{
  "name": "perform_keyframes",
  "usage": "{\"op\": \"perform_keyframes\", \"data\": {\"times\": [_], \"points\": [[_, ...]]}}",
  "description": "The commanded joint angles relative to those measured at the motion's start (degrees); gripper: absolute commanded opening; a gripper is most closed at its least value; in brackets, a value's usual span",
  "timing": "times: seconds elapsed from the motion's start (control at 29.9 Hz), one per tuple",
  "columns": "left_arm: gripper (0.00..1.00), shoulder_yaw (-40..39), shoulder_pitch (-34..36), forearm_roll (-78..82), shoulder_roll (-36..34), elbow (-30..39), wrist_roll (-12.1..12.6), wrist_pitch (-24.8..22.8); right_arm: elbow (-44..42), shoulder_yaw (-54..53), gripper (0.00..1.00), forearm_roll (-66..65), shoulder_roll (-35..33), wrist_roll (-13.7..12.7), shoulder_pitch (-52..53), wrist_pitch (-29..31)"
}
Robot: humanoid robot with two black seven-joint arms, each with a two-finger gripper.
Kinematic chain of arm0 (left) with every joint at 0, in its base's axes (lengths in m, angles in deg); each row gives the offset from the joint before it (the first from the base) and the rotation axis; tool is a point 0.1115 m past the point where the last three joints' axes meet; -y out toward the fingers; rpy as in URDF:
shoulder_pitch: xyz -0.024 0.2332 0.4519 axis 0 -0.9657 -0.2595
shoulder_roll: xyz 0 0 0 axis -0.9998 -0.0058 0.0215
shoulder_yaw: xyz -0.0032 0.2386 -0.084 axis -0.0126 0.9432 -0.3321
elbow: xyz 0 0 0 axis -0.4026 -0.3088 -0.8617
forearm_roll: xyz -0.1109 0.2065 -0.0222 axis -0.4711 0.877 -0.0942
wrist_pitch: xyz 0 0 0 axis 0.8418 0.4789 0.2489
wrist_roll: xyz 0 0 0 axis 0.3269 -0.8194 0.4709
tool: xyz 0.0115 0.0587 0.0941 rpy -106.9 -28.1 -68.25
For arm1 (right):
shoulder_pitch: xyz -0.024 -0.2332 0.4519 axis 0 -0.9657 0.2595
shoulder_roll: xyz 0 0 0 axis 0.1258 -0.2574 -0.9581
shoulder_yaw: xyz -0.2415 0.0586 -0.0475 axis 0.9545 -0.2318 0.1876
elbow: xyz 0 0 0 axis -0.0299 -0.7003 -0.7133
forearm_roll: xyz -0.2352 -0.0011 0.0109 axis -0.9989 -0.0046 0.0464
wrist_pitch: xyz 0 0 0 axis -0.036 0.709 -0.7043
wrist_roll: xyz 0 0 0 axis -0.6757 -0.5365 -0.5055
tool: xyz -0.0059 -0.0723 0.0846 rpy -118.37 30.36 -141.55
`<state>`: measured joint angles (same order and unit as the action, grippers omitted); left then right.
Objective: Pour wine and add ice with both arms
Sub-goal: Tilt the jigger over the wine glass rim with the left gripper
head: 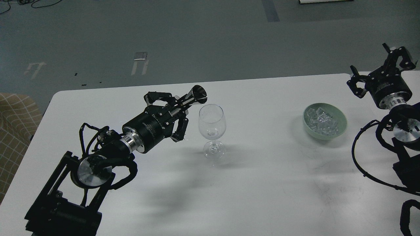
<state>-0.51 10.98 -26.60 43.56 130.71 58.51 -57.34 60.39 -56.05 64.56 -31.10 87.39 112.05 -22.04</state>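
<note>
A clear wine glass [212,126] stands upright on the white table [262,183]; any wine in it is too faint to make out. My left gripper [178,109] is shut on a small metal jigger [195,94], which is tilted with its mouth toward the glass, just left of and above the rim. A pale green bowl [341,126] at the right holds several clear ice cubes [321,122]. My right gripper [377,73] is open and empty, up and to the right of the bowl.
The table's far edge runs just behind the glass and bowl, with grey floor beyond. A tan checked seat [14,124] stands off the table's left edge. My right arm's cables [364,154] loop over the table's right side.
</note>
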Motion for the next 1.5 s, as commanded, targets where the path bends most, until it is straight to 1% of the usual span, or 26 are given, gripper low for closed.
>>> {"op": "perform_keyframes", "data": {"times": [0.0, 0.2, 0.63, 0.84, 1.1, 1.3, 1.47], "points": [[0.11, 0.06, 0.05, 0.73, -0.23, 0.11, 0.09, 0.00, 0.06, 0.00, 1.00, -0.01, 0.00, 0.00, 0.08, 0.00], [0.11, 0.75, 2.07, 2.14, -0.75, 0.12, 0.09, 0.00, 0.06, 0.00, 1.00, -0.01, 0.00, 0.00, -0.01, 0.00], [0.11, 1.64, 2.86, 4.42, -2.33, 0.20, 0.44, -0.27, 0.06, 0.00, 1.00, -0.01, -0.09, 0.00, -0.01, 0.00], [0.11, 2.34, 2.87, 5.39, -4.26, 0.12, 0.44, -2.55, -0.03, 0.00, 1.00, -0.01, -0.18, 0.00, -0.01, 0.09], [0.11, 2.34, 3.57, 6.62, -5.50, 0.20, 0.53, -2.73, 0.06, 0.00, 1.00, -0.01, -0.18, 0.00, -0.01, 0.09], [0.11, 4.45, 5.68, 8.38, -8.39, 0.20, 0.62, -2.90, 0.41, -0.09, 1.00, -0.01, -0.71, 0.00, -0.10, 0.09], [0.11, 4.98, 6.56, 8.38, -8.57, 0.29, 0.62, -4.48, 0.32, -0.35, 1.00, -0.01, -0.80, 0.00, -0.10, 0.17]]}}
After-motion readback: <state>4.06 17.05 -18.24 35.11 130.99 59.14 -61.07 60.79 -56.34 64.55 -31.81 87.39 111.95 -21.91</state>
